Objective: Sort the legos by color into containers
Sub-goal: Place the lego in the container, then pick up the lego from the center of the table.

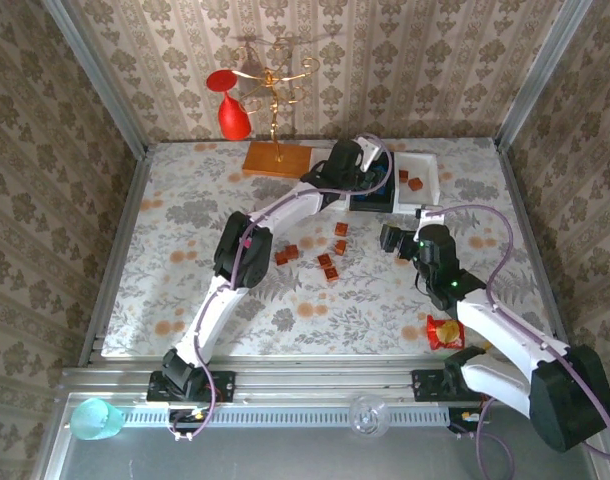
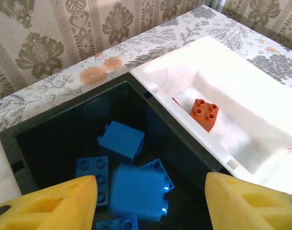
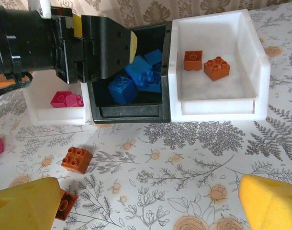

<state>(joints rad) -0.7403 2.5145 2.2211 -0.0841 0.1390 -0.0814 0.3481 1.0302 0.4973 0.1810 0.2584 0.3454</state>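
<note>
Several blue legos [image 2: 121, 140] lie in the black tray [image 2: 64, 104] under my left gripper [image 2: 151, 196], jaws wide and empty; I judge the blue drop-off is at its end. Two orange legos [image 3: 210, 64] sit in the white tray [image 3: 218, 108] just beside it, and loose orange bricks [image 3: 76, 159] lie on the tabletop [image 3: 184, 158] below my right gripper [image 3: 148, 206], likewise wide, holding nothing. Next move: right gripper down on the nearest orange brick, close, carry to that white tray.
</note>
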